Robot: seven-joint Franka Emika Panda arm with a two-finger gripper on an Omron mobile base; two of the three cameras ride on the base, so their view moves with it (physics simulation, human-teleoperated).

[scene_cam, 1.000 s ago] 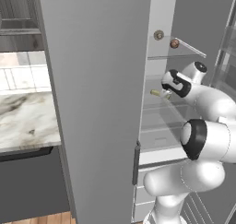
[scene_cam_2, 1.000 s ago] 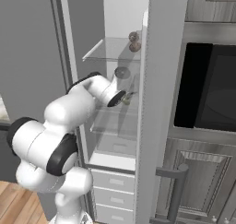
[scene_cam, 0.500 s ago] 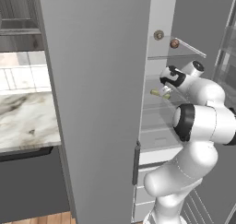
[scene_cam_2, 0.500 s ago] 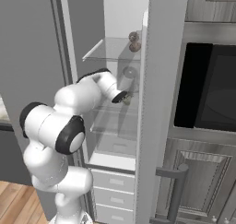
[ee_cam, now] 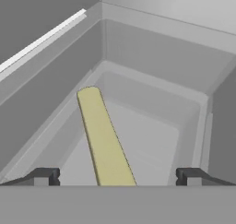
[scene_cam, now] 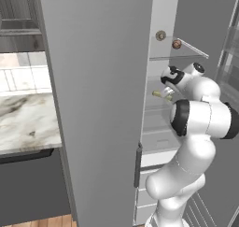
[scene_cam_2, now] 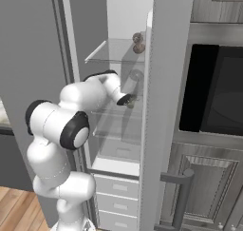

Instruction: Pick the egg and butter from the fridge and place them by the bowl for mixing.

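With the fridge point(scene_cam_2: 166, 106) door swung open, the arm reaches onto a middle glass shelf point(scene_cam: 161, 110), where the butter point(ee_cam: 102, 140) lies flat, running lengthwise between the fingers point(ee_cam: 46, 176), which are spread wide and released, with open room on both sides before the shelf's raised edges and side walls. Up on the top shelf point(scene_cam_2: 114, 52) the egg point(scene_cam: 176, 44) sits near the front edge just beside another round food item point(scene_cam: 160, 35).

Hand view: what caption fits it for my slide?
Open gripper reaching over the butter stick inside the fridge.
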